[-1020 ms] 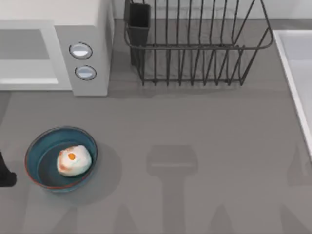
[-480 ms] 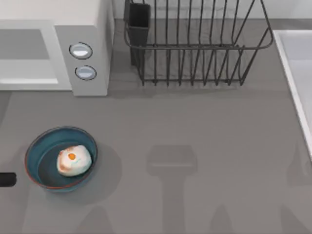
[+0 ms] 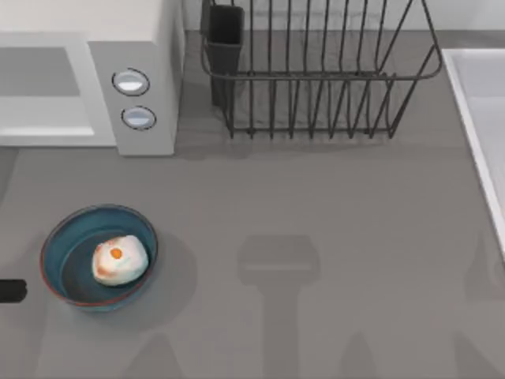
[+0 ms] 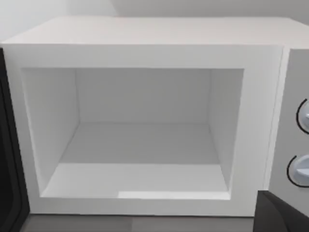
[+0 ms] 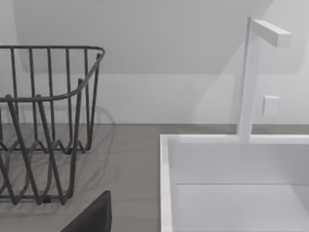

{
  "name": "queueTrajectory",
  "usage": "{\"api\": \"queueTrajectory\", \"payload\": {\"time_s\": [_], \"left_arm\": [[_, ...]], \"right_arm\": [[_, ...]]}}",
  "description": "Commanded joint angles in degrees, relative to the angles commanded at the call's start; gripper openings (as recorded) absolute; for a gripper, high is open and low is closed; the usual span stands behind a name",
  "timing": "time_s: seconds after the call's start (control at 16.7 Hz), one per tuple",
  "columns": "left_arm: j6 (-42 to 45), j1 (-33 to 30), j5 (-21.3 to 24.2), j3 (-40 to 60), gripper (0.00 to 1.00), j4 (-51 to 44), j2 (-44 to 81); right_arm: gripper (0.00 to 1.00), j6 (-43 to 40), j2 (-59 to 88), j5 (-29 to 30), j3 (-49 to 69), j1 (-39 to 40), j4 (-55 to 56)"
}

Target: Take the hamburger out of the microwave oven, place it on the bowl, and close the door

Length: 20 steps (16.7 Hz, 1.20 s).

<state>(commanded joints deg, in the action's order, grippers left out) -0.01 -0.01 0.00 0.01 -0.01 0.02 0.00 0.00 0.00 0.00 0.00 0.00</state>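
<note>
At the bench's far left edge in the top view, a dark sliver of the left gripper sits just beside the bowl; whether its jaws are released or clenched I cannot tell. The hamburger rests inside the bowl, orange spot up, so the placing step looks done. Behind, the microwave oven stands with its knobs facing the bench; the left wrist view looks straight into its bare cavity, a sign the door is not yet closed. Lining up on that opening probably serves the closing push. Further right stand the wire rack and a white sink.
</note>
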Motion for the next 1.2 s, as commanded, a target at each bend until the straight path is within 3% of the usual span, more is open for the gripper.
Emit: {"api": "queueTrajectory", "payload": {"time_s": [0.18, 0.42, 0.6, 0.96, 1.2], "left_arm": [[0.0, -2.37, -2.37, -0.38, 0.0, 0.43, 0.05], [0.0, -11.26, -11.25, -1.44, 0.0, 1.64, 0.19], [0.0, -15.33, -15.33, -1.98, 0.0, 2.24, 0.26], [-0.02, -15.03, -15.04, -2.06, 0.0, 3.18, 1.17], [0.08, -11.36, -11.34, -3.8, 0.0, 12.06, 8.51]], "right_arm": [[1.0, 0.0, 0.0, 0.0, 0.0, 0.0, 0.0], [1.0, 0.0, 0.0, 0.0, 0.0, 0.0, 0.0], [1.0, 0.0, 0.0, 0.0, 0.0, 0.0, 0.0], [1.0, 0.0, 0.0, 0.0, 0.0, 0.0, 0.0], [1.0, 0.0, 0.0, 0.0, 0.0, 0.0, 0.0]]}}
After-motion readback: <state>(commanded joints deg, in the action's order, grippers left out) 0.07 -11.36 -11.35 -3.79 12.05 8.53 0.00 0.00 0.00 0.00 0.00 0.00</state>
